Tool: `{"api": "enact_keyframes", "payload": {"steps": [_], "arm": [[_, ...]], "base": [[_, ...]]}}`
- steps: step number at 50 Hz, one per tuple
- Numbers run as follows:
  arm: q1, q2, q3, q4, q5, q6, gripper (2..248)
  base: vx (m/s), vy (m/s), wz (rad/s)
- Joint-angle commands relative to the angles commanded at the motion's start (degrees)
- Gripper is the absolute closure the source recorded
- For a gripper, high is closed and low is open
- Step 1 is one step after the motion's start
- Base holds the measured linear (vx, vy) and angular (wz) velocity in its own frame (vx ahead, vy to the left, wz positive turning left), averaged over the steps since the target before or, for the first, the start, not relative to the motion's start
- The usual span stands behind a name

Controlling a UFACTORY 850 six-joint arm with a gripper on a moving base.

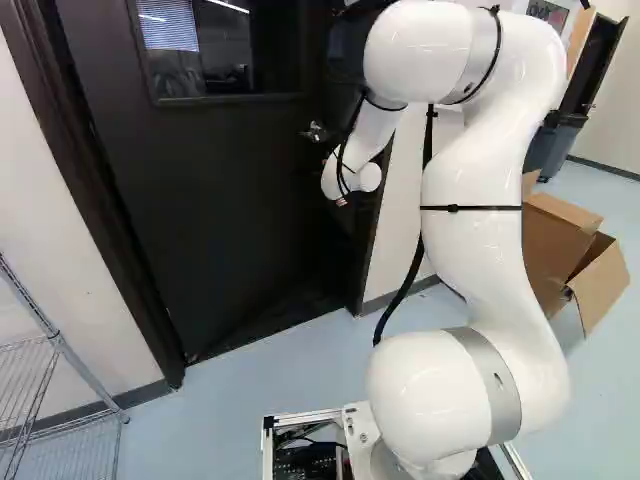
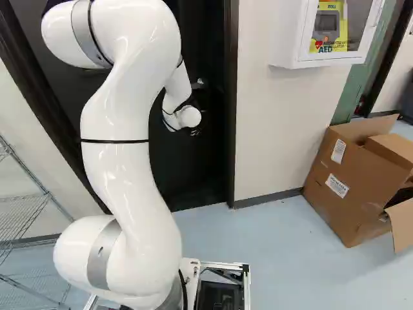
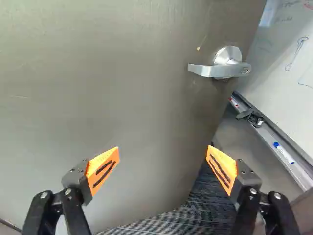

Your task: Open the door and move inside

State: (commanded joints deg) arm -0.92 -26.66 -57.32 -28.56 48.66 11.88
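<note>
Wrist view, claw: the claw (image 3: 163, 149) has its two fingers spread wide apart, their orange pads (image 3: 103, 170) angled toward each other, with the flat face of the door (image 3: 98, 98) seen beyond the space between them.
Door: ajar, its free edge away from the frame, a strip of the room inside showing past that edge.
Lever handle: the silver lever (image 3: 210, 71) is on the door near its free edge, ahead of the claw and apart from both fingers.
Whiteboard: the whiteboard (image 3: 293, 63), with marks drawn on it, stands beyond the door's free edge.
Whiteboard tray: past the same edge of the door, the tray (image 3: 293, 170) carries a blue-capped marker (image 3: 283, 152) and a small black object (image 3: 250, 117).
Carpet: striped dark carpet (image 3: 195, 215) shows below the door.
Arm: the white arm (image 1: 470, 200) rises in front of the door, its far end near the lever in both base views.
Window: a dark pane (image 1: 220, 50) in the upper part of the door.
Wire rack: the metal rack (image 1: 60, 345) stands by the wall to the left of the door in the left base view.
Cardboard box: the open brown box (image 2: 348, 187) is on the floor to the right of the door in the right base view.
Wall cabinet: the white cabinet (image 2: 290, 32), with a yellow device inside, hangs right of the door, above the box.
</note>
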Motion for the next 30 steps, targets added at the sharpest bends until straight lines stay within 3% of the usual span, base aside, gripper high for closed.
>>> {"api": "enact_keyframes", "payload": {"steps": [30], "arm": [[-0.50,8.06,10.03,6.66,-0.85,0.00,3]], "base": [[0.000,0.000,0.000]]}}
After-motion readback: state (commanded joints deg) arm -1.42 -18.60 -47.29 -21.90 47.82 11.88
